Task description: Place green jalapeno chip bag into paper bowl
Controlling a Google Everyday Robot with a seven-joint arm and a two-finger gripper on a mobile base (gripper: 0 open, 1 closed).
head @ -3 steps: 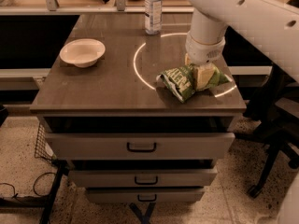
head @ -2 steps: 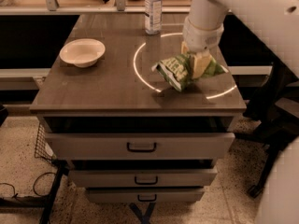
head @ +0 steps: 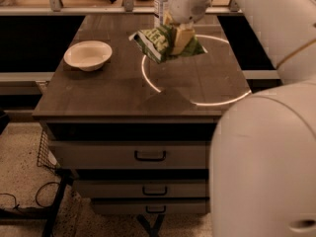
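Observation:
The green jalapeno chip bag (head: 159, 43) hangs in the air above the middle of the dark table, crinkled, with white lettering. My gripper (head: 180, 35) is shut on the bag's right part and holds it clear of the tabletop. The paper bowl (head: 88, 55) sits empty on the table's left side, well to the left of and below the bag.
A clear plastic bottle (head: 161, 4) stands at the table's far edge, just behind the gripper. My white arm (head: 266, 132) fills the right foreground. The dark table (head: 113, 93) has drawers below, and a wire basket (head: 47, 154) hangs at its lower left.
The gripper has lifted the chip bag off the table's right side and carried it up and to the left, toward the bowl.

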